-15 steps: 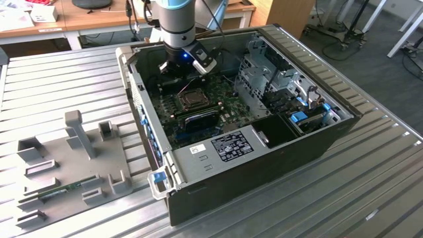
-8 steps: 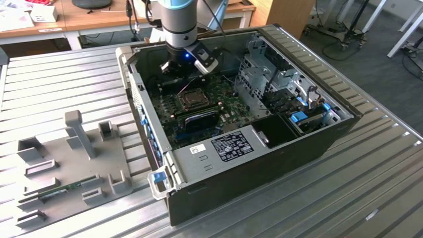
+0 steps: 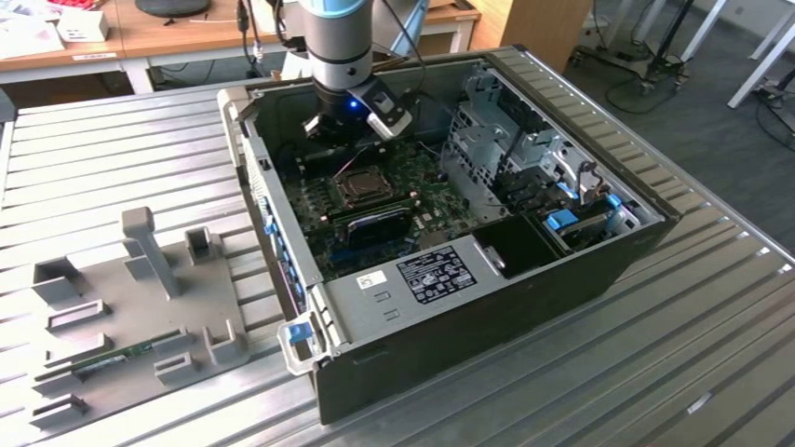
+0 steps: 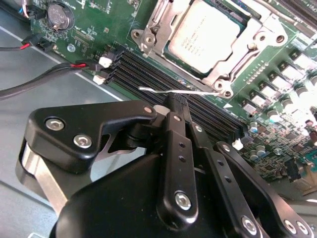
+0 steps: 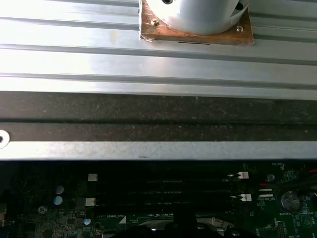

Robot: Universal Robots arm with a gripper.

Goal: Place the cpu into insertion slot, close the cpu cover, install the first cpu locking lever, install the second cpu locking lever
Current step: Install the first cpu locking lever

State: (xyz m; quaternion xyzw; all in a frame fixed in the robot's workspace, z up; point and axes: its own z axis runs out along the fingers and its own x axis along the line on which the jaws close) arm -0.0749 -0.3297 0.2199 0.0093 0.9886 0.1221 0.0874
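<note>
Jaws drawn together, the gripper (image 4: 173,106) hangs low inside the open computer case (image 3: 497,307), its black fingers (image 4: 179,148) meeting at their tips. In the second wrist view those tips sit right at a thin silver locking lever (image 4: 158,90), which runs crosswise over them; whether they pinch the wire or merely touch it cannot be told.

Just beyond the lever lie the long black memory slots (image 4: 143,72), and beyond those the cpu (image 4: 205,34), seated flat in the insertion slot (image 3: 337,186) with its silver-grey top showing. The cpu cover (image 4: 255,42) lies down over it, its metal frame bordering the chip on all sides.

The green motherboard (image 4: 114,25) carries a round coin battery (image 4: 60,16), and red and black cables (image 4: 49,69) plug in near the end of the memory slots.

The case rests on its side on a ribbed metal table (image 3: 125,140). On the exterior view's left, close beside the case, a grey holder tray (image 3: 230,293) with upright posts bears a memory stick (image 3: 118,357). In the first wrist view a round white base (image 5: 198,12) stands on a brown plate (image 5: 148,30) on the same ribbed top. At the far side stands a wooden desk (image 3: 186,33), and grey floor (image 3: 695,102) lies on the exterior view's right.
</note>
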